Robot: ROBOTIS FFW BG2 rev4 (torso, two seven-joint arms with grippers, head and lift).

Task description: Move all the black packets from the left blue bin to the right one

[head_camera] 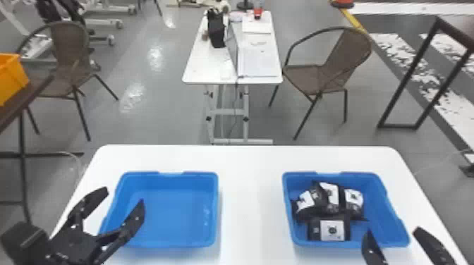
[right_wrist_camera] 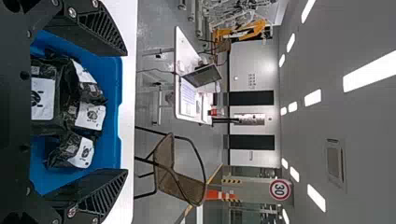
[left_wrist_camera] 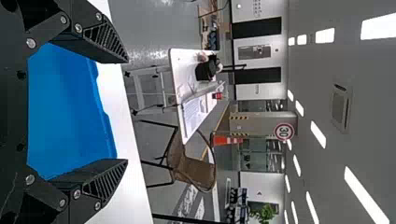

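Observation:
In the head view my left gripper (head_camera: 125, 202) stands open over the left part of the left blue bin (head_camera: 187, 211), whose visible floor is bare. Several black packets (head_camera: 331, 229) with white labels lie piled in the right blue bin (head_camera: 382, 197), mostly on its left side. My right gripper (head_camera: 395, 239) is open by that bin's near right corner. In the left wrist view the left gripper (left_wrist_camera: 127, 112) has nothing between its spread fingers. The right wrist view has the right gripper (right_wrist_camera: 127, 112) spread wide, the packets (right_wrist_camera: 91, 115) lying in the bin beyond.
Both bins stand on a white table (head_camera: 250, 197), with a wide gap between them. Past its far edge are a second white table (head_camera: 208, 68) with a laptop and two brown chairs (head_camera: 328, 77). An orange bin (head_camera: 12, 77) sits at the far left.

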